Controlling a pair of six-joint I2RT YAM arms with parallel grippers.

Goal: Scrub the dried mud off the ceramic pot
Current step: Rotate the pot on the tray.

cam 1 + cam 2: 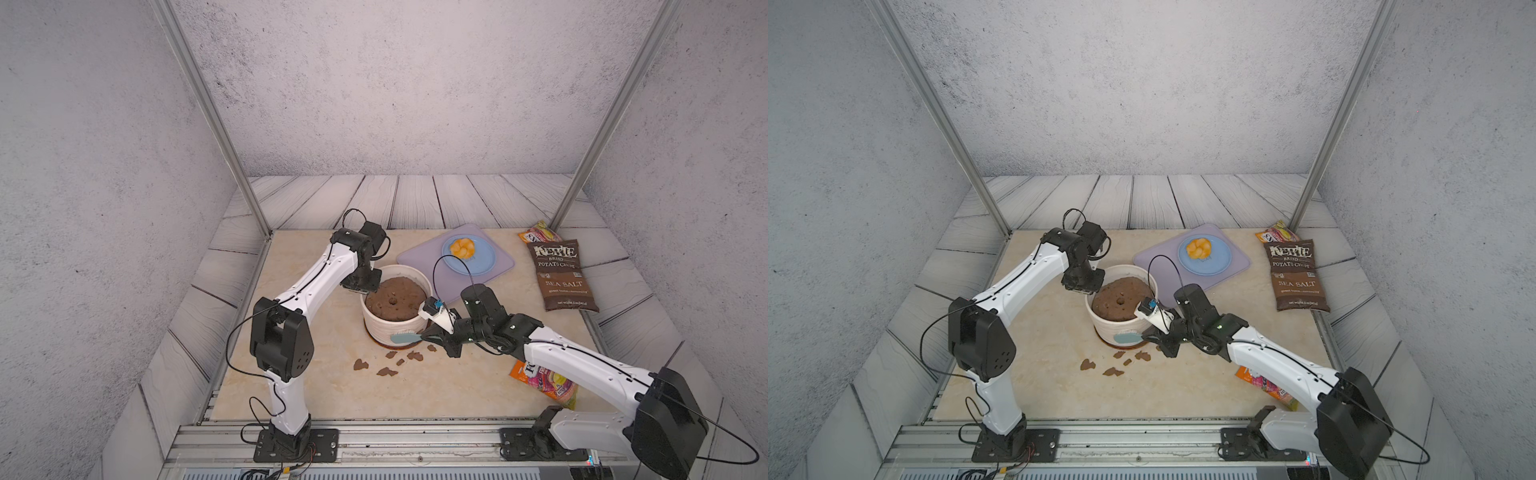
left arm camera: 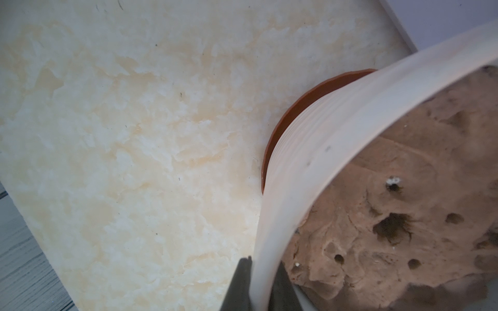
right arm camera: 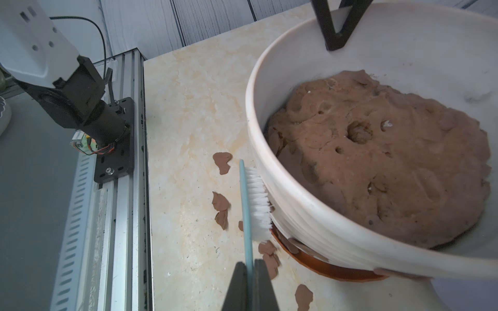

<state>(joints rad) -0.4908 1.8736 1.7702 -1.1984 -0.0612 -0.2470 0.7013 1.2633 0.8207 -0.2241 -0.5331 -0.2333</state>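
I judge the pot (image 2: 310, 140) heavy and slick; left gripper (image 2: 262, 262) pinches its rim, right gripper (image 3: 250, 265) clamps the brush (image 3: 257, 204).

The right gripper (image 3: 249, 272) clamps the brush (image 3: 245, 194) by its handle, bristles (image 3: 260, 204) pressed against the pot (image 3: 310, 223) above the saucer (image 3: 331, 269), mud flakes (image 3: 222, 161) scattered on the table (image 3: 188, 107)
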